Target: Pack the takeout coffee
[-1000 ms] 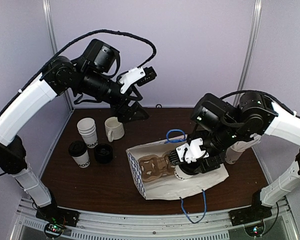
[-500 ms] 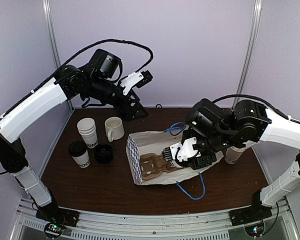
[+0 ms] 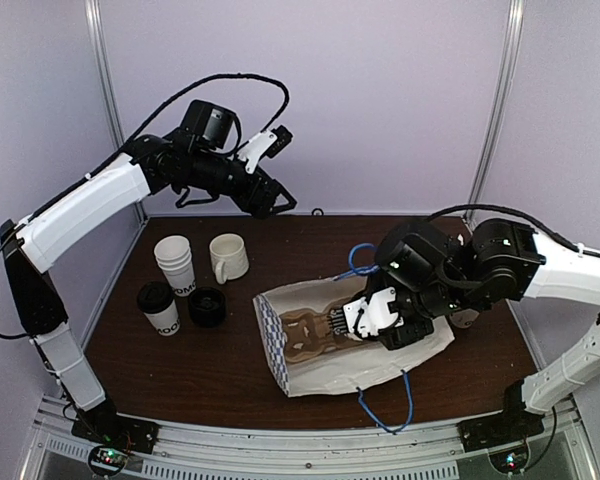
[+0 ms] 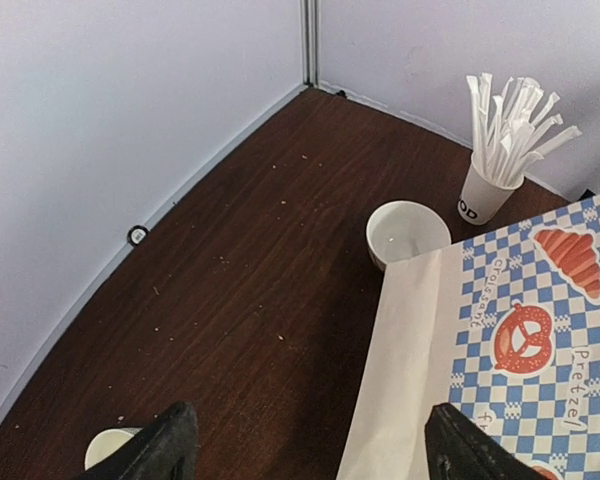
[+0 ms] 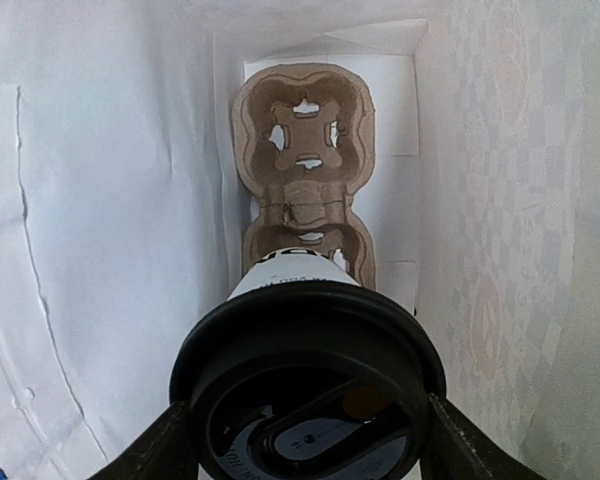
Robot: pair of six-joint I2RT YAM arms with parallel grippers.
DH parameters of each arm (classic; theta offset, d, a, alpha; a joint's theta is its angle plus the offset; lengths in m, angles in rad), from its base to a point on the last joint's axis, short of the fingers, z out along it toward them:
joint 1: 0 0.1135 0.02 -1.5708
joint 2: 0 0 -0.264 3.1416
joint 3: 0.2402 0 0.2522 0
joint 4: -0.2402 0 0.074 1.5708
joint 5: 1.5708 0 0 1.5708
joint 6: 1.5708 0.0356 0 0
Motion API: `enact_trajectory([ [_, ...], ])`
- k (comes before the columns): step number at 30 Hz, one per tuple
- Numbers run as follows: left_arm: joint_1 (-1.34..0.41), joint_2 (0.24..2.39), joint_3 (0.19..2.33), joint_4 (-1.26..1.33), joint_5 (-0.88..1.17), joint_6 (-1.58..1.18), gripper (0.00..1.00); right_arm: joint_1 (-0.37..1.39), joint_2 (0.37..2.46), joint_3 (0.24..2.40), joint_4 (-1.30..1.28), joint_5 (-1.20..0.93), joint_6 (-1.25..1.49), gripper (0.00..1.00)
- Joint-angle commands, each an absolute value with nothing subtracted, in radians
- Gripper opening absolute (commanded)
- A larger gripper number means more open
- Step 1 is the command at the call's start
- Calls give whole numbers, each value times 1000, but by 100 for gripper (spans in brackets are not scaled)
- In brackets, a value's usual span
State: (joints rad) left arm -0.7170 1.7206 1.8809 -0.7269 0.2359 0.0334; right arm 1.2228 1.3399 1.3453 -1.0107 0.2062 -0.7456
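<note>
Brown table point(image 4: 240, 250), bag point(image 3: 325, 378) standing upright. We judge takeout coffee point(image 5: 310, 385) light, crushable; best held at lid, where right gripper point(image 5: 310, 440) clasps it; left gripper point(image 4: 312, 445) wide, empty.

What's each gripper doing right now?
Left gripper: open, holding nothing, up over the table.
Right gripper: closed on the coffee cup, inside the paper bag.

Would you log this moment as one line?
right hand: gripping takeout coffee inside paper bag | cup carrier: in bag | left hand: open, empty
</note>
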Motion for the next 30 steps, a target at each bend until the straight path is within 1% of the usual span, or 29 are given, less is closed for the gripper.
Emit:
enact_trajectory([
  [1, -721, 1743, 1838, -642, 320, -21, 81, 1237, 1325, 1332, -980, 222, -747, 60],
  [5, -721, 1743, 1794, -612, 400, -67, 80, 1244, 1338, 1305, -949, 256, -769, 61],
  [9, -729, 1749, 1781, -608, 505, -95, 77, 1246, 1351, 1256, -864, 339, -807, 60],
  [13, -771, 1735, 1774, -650, 549, -81, 75, 1246, 1340, 1260, -880, 317, -786, 60],
  [19, -873, 1712, 1740, -728, 533, -44, 74, 1247, 1326, 1255, -893, 292, -776, 60],
  [23, -922, 1696, 1699, -733, 500, -37, 73, 1252, 1320, 1241, -890, 295, -777, 60],
  [30, -936, 1682, 1649, -683, 486, -58, 72, 1292, 1336, 1156, -759, 404, -825, 59],
])
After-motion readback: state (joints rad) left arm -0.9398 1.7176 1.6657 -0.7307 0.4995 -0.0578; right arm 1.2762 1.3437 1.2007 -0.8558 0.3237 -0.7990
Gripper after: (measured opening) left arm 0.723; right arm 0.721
